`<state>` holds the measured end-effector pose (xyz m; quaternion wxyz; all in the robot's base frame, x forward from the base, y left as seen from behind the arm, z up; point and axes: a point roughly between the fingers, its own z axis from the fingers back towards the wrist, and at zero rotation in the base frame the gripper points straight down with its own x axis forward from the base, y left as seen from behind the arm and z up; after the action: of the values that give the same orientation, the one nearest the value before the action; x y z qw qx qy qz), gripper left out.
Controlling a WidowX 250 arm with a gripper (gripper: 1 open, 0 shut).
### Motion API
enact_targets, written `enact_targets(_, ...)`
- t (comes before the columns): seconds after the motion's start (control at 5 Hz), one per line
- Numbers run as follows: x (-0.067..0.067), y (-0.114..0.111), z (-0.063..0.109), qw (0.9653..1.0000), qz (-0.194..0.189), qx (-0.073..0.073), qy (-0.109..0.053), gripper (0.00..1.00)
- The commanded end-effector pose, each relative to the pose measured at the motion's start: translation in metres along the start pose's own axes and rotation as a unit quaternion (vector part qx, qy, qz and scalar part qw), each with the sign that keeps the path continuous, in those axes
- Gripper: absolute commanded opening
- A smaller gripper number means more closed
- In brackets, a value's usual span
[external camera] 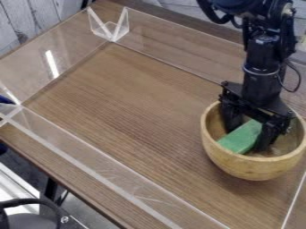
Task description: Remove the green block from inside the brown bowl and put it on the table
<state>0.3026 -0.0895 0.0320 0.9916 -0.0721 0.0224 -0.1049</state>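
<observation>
Soft even daylight, low-resolution blur, glare streaks on the acrylic walls [54, 61].

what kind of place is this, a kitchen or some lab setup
Most likely a robot lab workcell, not a kitchen: a wood-grain table fenced by low clear acrylic walls, with a black robot arm's gripper lowered into a wooden bowl holding a green block.

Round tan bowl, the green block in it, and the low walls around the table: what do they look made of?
Round tan bowl: apparently wood, matte, thick walls; any grain is too faint to confirm here.
Small flat green block: uniform bright green, no shine; painted wood or plastic, cannot tell which.
Low clear walls: transparent with glare streaks, likely acrylic.
Brown tabletop: wood-grain lines, possibly laminate.
</observation>
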Motion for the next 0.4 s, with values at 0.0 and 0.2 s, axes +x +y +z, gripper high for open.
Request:
enact_targets(0.0, 0.0015, 0.0075, -0.0027, 0.9998, -0.021, -0.001, 0.000, 1.00)
enact_targets(0.2, 0.0008, 0.0116, -0.0049, 0.9992, -0.038, -0.002, 0.008, 1.00)
